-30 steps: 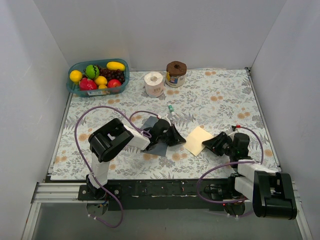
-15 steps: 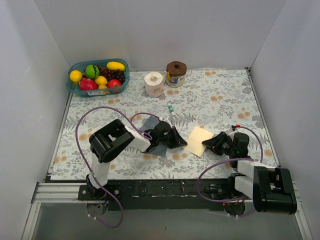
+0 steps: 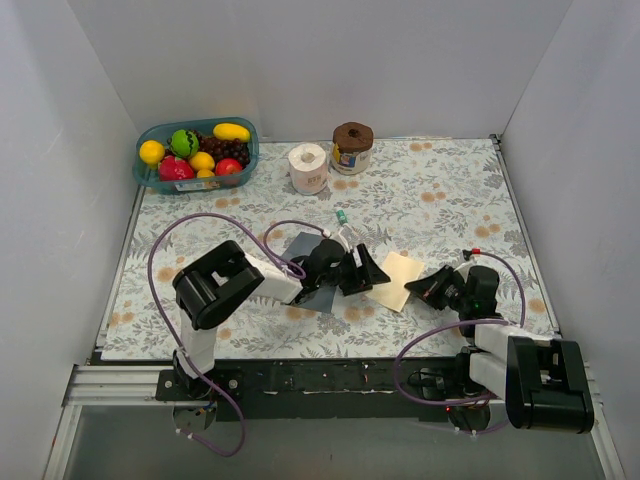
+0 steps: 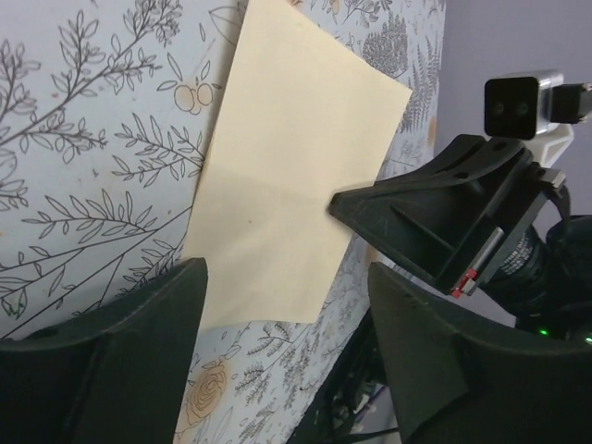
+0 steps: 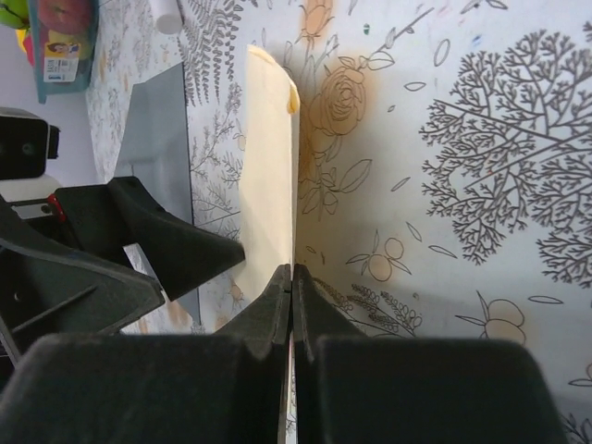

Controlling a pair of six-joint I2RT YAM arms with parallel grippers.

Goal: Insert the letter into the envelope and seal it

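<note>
Right tool [image 3: 414,289] clenched on right edge of letter [image 3: 393,279], just right of centre in top view. Left tool [image 3: 367,272] released, jaws spread at letter's left edge. Envelope [image 3: 303,246] on worktop [image 3: 440,200] left of letter, partly under left arm.

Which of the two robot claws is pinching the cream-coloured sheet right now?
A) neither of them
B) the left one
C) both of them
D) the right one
D: the right gripper is shut on one edge of the letter, while the left gripper has its jaws spread wide and grips nothing.
</note>
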